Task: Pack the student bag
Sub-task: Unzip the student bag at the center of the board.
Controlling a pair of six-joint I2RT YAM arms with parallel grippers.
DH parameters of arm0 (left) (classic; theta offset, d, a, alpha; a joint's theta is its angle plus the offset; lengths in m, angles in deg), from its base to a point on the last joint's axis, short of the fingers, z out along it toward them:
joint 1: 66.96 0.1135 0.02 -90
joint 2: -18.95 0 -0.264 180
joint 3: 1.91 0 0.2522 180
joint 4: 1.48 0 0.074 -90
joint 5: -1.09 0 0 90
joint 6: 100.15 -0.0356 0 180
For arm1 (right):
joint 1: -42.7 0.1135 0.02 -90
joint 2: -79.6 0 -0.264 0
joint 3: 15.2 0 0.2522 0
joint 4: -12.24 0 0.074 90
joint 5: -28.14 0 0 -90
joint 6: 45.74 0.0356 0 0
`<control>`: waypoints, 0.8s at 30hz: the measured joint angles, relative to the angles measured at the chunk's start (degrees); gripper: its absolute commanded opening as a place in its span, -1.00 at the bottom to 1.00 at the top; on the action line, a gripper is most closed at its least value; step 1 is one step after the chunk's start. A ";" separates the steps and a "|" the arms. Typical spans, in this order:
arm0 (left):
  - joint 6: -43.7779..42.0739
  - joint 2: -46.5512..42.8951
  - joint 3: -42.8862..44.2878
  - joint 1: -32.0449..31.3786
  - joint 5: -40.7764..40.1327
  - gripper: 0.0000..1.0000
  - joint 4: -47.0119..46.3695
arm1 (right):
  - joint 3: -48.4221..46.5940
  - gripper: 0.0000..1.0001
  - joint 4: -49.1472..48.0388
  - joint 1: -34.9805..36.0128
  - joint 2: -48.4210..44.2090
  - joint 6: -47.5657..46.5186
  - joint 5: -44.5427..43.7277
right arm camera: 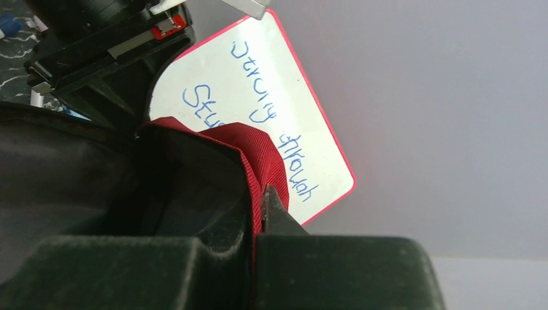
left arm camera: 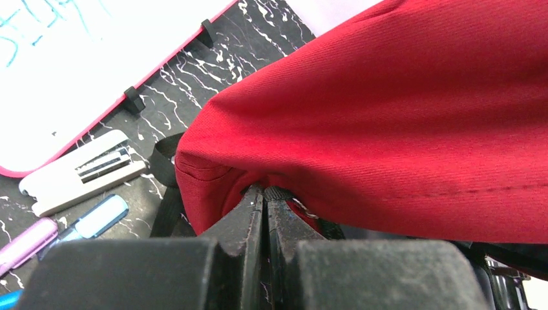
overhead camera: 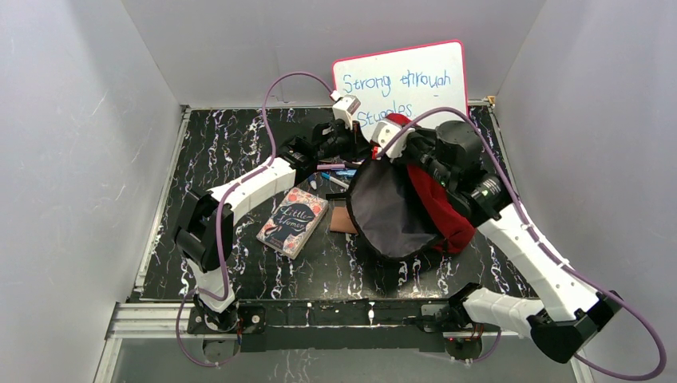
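Left claw [left arm camera: 266,192]: fingers pressed together, pinching the lower hem of the student bag [left arm camera: 388,116] where the red cloth meets a bit of black zip tape.
Right claw [right arm camera: 262,216]: clamped on a red webbing edge at the bag's rim; the webbing runs up from between the fingers.
Claws to each other: both at the far end of the bag, near one another, left claw on the left side and right claw on the right.
Student bag: lies a little right of the middle of the surface [overhead camera: 239,159], its far end lifted between the two claws, its mouth gaping toward the near left so that the grey lining [overhead camera: 387,207] shows; the red outer cloth bulges on the right.
Strap [left arm camera: 167,161]: black, coming out from under the bag's corner, lying on the surface.
Wallet [overhead camera: 342,219]: tan, flat, touching the left rim of the bag's mouth.
Book [overhead camera: 293,221]: cover up, just left of the wallet, apart from the bag.
Pens: a blue pen [left arm camera: 97,218] and a pink pen [left arm camera: 26,242] side by side, beside a white bar-shaped item [left arm camera: 81,171], left of the bag.
Whiteboard [overhead camera: 399,80]: pink-framed, blue handwriting, propped against the back wall behind the bag.
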 measured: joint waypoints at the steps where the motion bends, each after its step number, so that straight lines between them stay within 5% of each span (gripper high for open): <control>1: 0.31 0.00 0.04 0.00 -0.13 -1.00 0.35 | 0.90 -1.00 -0.98 0.00 -0.81 0.09 -0.09; 24: 5.62 0.07 -1.99 -0.07 1.64 -1.00 2.91 | 5.57 -1.00 -10.71 0.00 -8.00 8.17 -1.75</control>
